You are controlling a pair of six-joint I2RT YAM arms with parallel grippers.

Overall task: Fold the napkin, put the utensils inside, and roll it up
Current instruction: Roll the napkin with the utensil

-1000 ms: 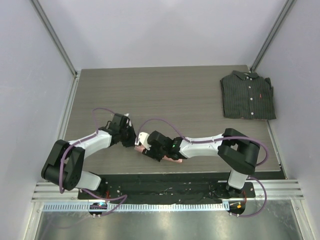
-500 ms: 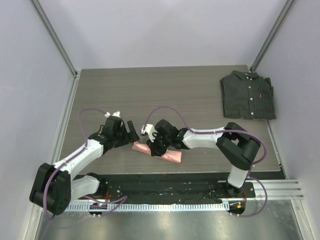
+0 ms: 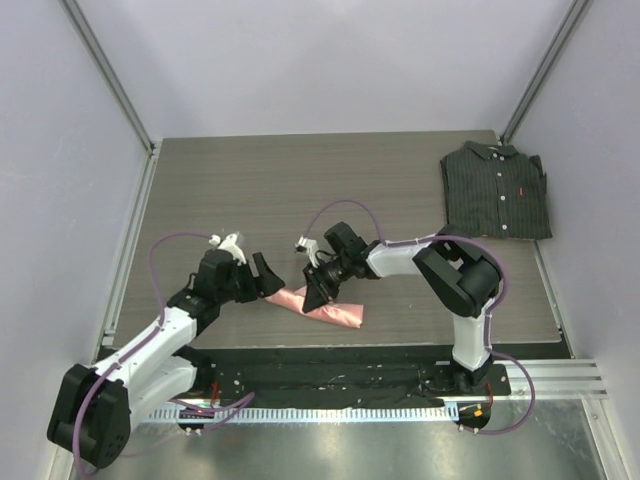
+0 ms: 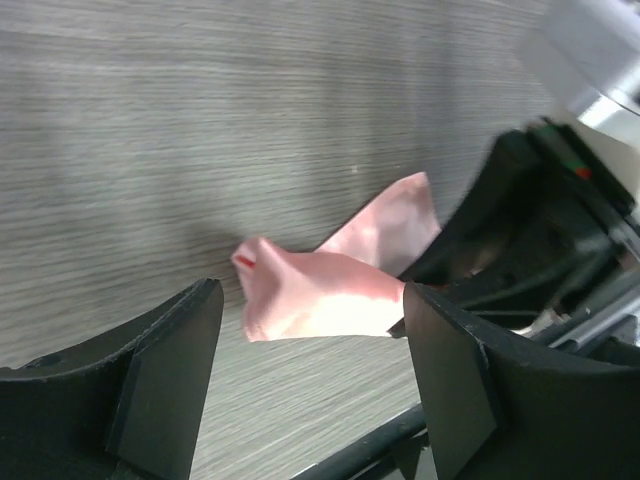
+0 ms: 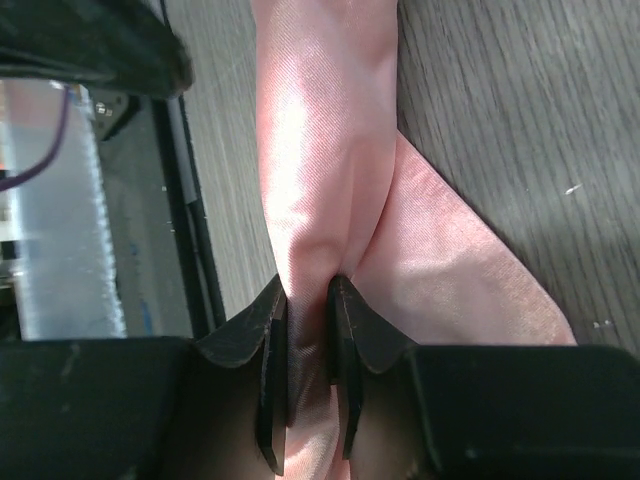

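Though lumpy, napkin (image 3: 340, 313) glossy salmon-pink.

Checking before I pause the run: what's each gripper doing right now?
Left gripper: open, gripping nothing.
Right gripper: closed on the napkin.

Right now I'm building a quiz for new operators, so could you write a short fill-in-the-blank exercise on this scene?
1. The right gripper is ____ on the pink napkin.
2. The left gripper has its jaws ____, holding nothing.
3. The dark folded shirt lies at the table's far ____ corner.

Missing words: shut; open; right.
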